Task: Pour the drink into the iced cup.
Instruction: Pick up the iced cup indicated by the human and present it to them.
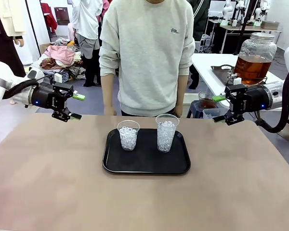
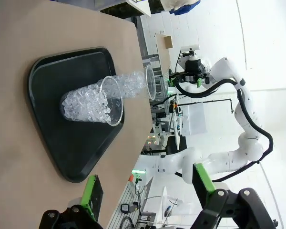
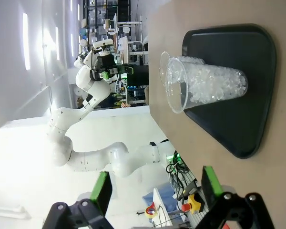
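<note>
One black tray (image 1: pixel 145 162) on the tabletop (image 1: pixel 48 183) carries two iced cups, a shorter cup (image 1: pixel 128 136) and a taller cup (image 1: pixel 166 133). The left gripper (image 1: pixel 77 107) and right gripper (image 1: pixel 218 109) hover released, empty. The drink (image 1: pixel 252 68) sits in what seems one lidded jar (image 1: pixel 261 44) behind the right gripper.

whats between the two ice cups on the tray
A bare strip of black tray, seen in the front view; the shorter cup and the taller cup stand apart.
</note>
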Robot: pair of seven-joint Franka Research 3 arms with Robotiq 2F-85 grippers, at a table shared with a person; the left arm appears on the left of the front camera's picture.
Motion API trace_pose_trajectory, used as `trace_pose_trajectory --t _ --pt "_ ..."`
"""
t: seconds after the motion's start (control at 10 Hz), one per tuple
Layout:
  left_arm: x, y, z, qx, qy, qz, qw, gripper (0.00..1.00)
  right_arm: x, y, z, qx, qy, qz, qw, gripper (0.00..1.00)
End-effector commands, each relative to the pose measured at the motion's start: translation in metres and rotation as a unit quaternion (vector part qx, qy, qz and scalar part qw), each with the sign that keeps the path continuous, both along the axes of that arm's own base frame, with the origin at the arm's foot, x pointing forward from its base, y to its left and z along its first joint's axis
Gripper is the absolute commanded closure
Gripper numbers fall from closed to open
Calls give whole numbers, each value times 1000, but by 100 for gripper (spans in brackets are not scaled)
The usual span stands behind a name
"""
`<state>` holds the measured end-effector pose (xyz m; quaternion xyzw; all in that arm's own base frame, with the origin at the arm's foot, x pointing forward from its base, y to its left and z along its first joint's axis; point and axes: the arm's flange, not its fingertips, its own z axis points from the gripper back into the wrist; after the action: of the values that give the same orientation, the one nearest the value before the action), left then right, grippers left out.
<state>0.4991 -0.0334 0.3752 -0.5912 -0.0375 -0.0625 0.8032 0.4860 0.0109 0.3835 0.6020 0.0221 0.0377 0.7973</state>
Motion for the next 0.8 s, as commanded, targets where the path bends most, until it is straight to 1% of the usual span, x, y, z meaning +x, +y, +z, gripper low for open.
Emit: trace_pose_trajectory --t 0.0,0.7 --pt "-1 0 3 2 -4 2 1000 0 0 0 2 0 -3 -1 1000 0" --pt "-1 0 3 2 -4 2 1000 0 0 0 2 0 -3 -1 1000 0"
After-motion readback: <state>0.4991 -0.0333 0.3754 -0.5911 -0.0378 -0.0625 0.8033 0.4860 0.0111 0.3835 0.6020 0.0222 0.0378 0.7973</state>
